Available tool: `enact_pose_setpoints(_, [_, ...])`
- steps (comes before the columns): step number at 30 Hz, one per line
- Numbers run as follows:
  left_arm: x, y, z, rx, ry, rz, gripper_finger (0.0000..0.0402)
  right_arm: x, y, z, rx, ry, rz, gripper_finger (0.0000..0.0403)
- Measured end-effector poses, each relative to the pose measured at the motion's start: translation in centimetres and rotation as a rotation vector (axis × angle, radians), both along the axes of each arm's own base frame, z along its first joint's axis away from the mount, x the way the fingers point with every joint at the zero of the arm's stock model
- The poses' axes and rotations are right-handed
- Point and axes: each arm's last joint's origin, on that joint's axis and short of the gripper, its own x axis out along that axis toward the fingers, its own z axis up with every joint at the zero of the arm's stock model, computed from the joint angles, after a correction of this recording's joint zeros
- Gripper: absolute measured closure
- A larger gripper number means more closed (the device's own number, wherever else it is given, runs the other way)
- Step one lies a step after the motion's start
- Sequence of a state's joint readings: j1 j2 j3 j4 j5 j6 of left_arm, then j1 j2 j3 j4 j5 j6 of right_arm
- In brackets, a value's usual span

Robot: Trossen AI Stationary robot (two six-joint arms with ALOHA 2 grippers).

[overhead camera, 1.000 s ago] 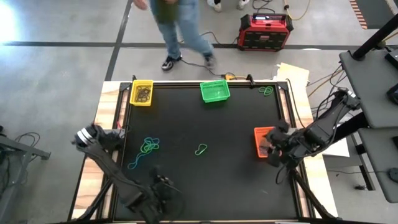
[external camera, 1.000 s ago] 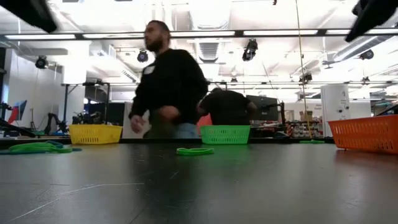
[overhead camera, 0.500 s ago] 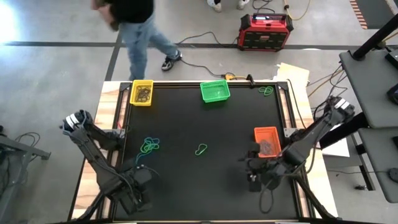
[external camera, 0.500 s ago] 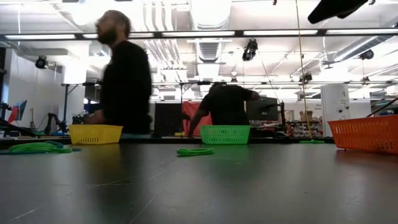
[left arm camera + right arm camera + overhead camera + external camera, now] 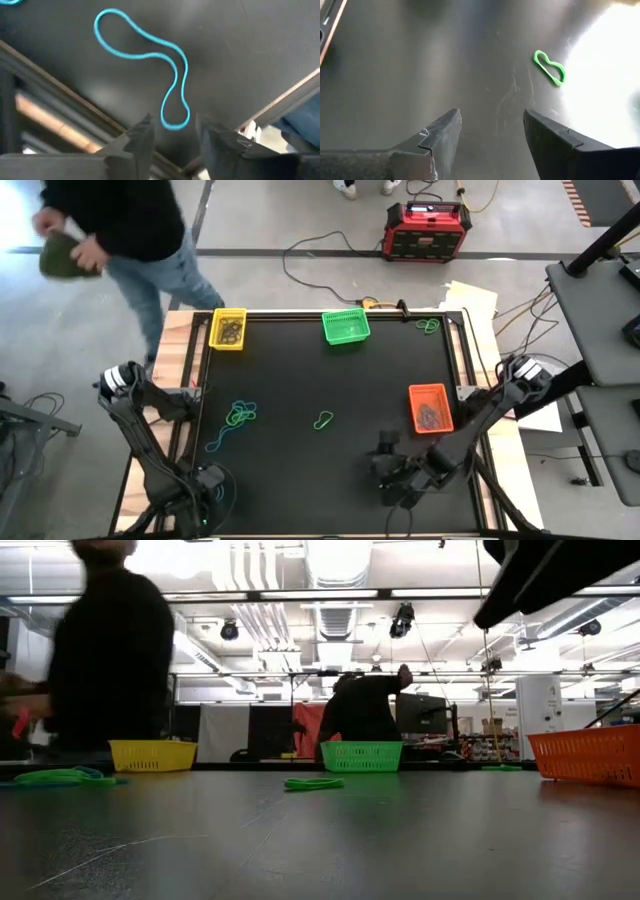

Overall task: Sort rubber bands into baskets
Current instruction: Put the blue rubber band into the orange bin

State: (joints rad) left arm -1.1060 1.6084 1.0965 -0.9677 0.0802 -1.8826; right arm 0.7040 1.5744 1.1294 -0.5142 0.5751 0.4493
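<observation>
My left gripper (image 5: 210,476) is open and empty near the table's front left. Its fingertips (image 5: 172,137) stand just short of a teal rubber band (image 5: 150,65), which lies flat on the black mat. That band (image 5: 220,442) lies apart from a green and teal cluster (image 5: 240,415). My right gripper (image 5: 385,457) is open and empty at the front, left of the orange basket (image 5: 431,408). It faces a single green band (image 5: 550,66), which lies at mid-table (image 5: 323,420). The yellow basket (image 5: 228,329) and the green basket (image 5: 346,327) stand at the far edge. The yellow and orange baskets hold dark bands.
More green bands (image 5: 428,325) lie at the far right corner. A person (image 5: 110,230) walks past the far left corner. A red and black box (image 5: 425,230) stands on the floor behind the table. The table's wooden frame (image 5: 55,125) shows close to my left gripper.
My right gripper has left the orange basket, going toward the near edge and the table's left. My left gripper has gone toward the table's left edge along the front. The person behind the table has walked to the left.
</observation>
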Motion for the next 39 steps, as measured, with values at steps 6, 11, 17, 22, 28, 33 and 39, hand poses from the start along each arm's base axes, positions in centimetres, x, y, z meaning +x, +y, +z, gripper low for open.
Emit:
enact_pose_setpoints(6, [1.3,0.0,-2.5,0.018,0.004,-0.001,0.0235,2.0,1.8,1.0,-0.030,-0.007,0.075,0.0193])
enact_pose_setpoints(11, [1.8,-0.7,-4.1,0.007,0.006,-0.031,0.0233,3.1,2.8,3.1,-0.031,-0.032,0.134,0.0193])
enact_pose_setpoints(17, [2.1,-1.2,-5.8,0.033,0.024,-0.041,0.0244,3.4,3.3,4.3,-0.039,-0.062,0.172,0.0193])
enact_pose_setpoints(22, [2.4,-1.4,-6.9,0.052,0.032,-0.083,0.0261,3.2,3.2,4.5,-0.041,-0.066,0.180,0.0193])
enact_pose_setpoints(28, [3.1,-1.5,-7.2,0.025,0.007,-0.104,0.0365,3.2,3.3,4.4,-0.050,-0.060,0.188,0.0193])
enact_pose_setpoints(33, [3.5,-1.2,-6.9,0.043,-0.063,-0.156,0.0391,3.1,3.4,4.3,-0.037,-0.048,0.206,0.0193])
enact_pose_setpoints(39, [5.1,-0.8,-5.7,0.222,-0.355,-0.213,0.0400,3.0,3.4,4.4,-0.054,-0.043,0.225,0.0193])
